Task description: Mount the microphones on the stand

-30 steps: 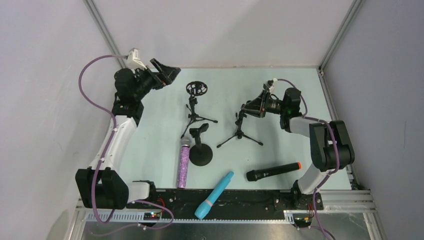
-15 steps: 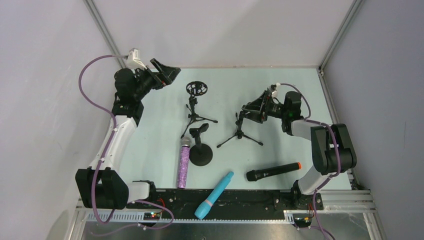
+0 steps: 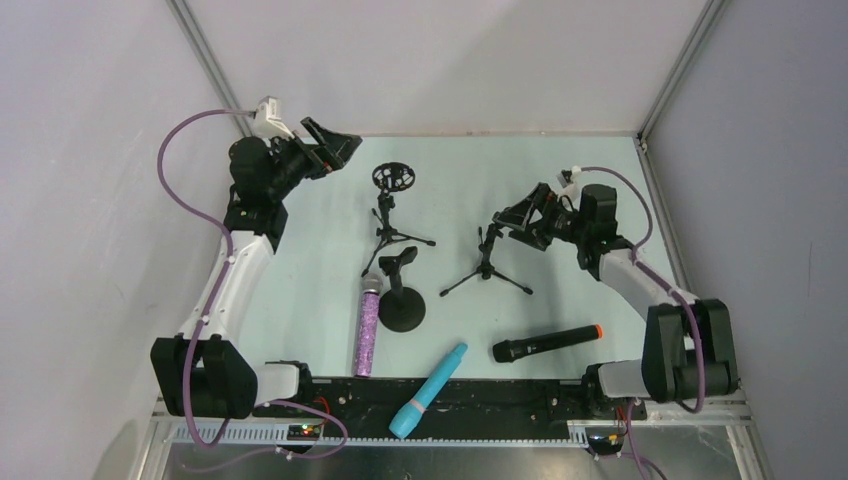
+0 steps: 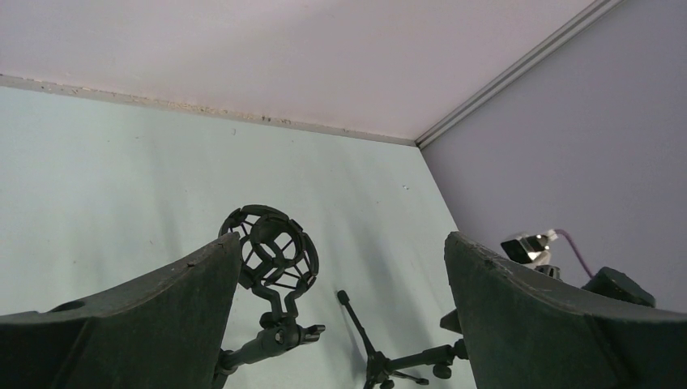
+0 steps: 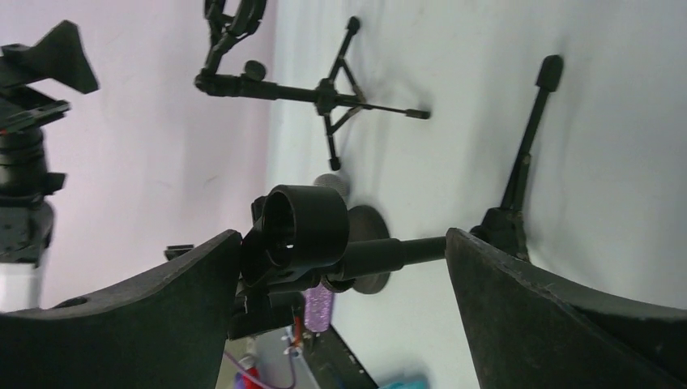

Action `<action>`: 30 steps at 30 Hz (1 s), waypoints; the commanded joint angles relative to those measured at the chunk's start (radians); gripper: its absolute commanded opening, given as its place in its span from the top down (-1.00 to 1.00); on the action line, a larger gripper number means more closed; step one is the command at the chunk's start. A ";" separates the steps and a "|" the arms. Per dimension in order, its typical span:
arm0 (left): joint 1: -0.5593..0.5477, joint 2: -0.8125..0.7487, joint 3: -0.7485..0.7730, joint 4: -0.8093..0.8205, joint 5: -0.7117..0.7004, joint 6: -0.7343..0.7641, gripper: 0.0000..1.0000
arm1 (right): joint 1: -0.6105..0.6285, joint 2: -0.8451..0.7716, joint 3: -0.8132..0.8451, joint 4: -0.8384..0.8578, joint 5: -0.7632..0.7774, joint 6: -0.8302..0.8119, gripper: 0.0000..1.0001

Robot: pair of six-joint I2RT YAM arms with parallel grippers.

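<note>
Beside the small black tripod stand (image 3: 486, 268) the right gripper (image 5: 342, 239) stands wide and empty, so next, I think, it must fetch the black orange-ringed microphone (image 3: 545, 343) lying flat near the front.

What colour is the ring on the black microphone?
The ring is orange, clearest in the top view.

Soft, even overhead light; crisp overview, darker wrist views.
The pale green table (image 3: 560, 180) is lit evenly, and the tripod stand (image 3: 486, 270) and round-base stand (image 3: 402, 308) cast only faint, short shadows. The top view is sharp to its corners. In the wrist views the fingers (image 4: 121, 324) of the left gripper (image 4: 342, 239) and the fingers (image 5: 567, 324) of the right gripper (image 5: 342, 235) are near-black, slightly soft silhouettes. The purple microphone (image 5: 317, 312) is blurred low in the right wrist view.
</note>
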 commanded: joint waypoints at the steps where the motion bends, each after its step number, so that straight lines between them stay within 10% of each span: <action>1: -0.008 -0.024 -0.014 0.038 0.005 0.020 -0.97 | -0.009 -0.104 0.038 -0.306 0.189 -0.185 -0.97; 16: -0.017 -0.031 -0.018 0.038 0.000 0.027 -0.97 | 0.100 -0.351 0.246 -0.530 0.445 -0.349 -0.99; 30: -0.019 -0.033 -0.015 0.038 0.003 0.027 -0.97 | 0.234 -0.403 0.224 -0.215 0.420 -0.530 -0.96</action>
